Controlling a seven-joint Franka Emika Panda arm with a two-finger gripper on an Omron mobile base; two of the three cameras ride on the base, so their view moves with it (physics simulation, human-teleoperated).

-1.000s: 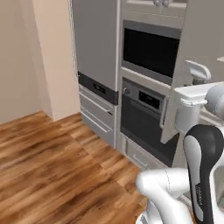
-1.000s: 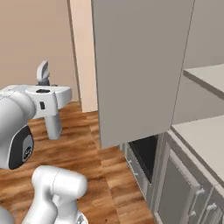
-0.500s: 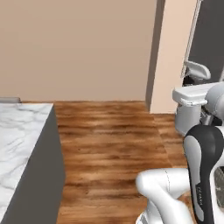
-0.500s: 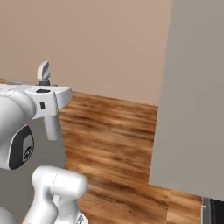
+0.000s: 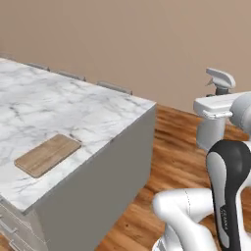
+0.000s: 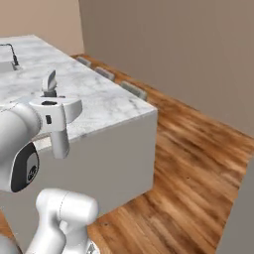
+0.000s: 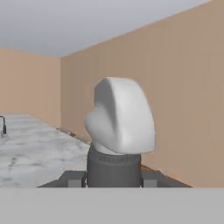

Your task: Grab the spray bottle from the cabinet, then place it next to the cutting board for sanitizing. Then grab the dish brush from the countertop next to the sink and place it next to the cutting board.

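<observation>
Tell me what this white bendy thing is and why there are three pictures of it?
It is a robot arm on a base that can drive around a pretend kitchen. Two pictures come from cameras riding behind the arm, one on its left and one on its right, so you see the same place from two sides. The third comes from a camera on the hand itself.

At the arm's tip is its end effector, two little fingers that pinch. They are closed on the spray bottle, whose pale grey trigger top pokes up above the hand. You can spot the top in the left picture too.

Beside the robot is a big white marble countertop. A wooden cutting board lies flat on it. Far back, a thin black faucet stands.
</observation>
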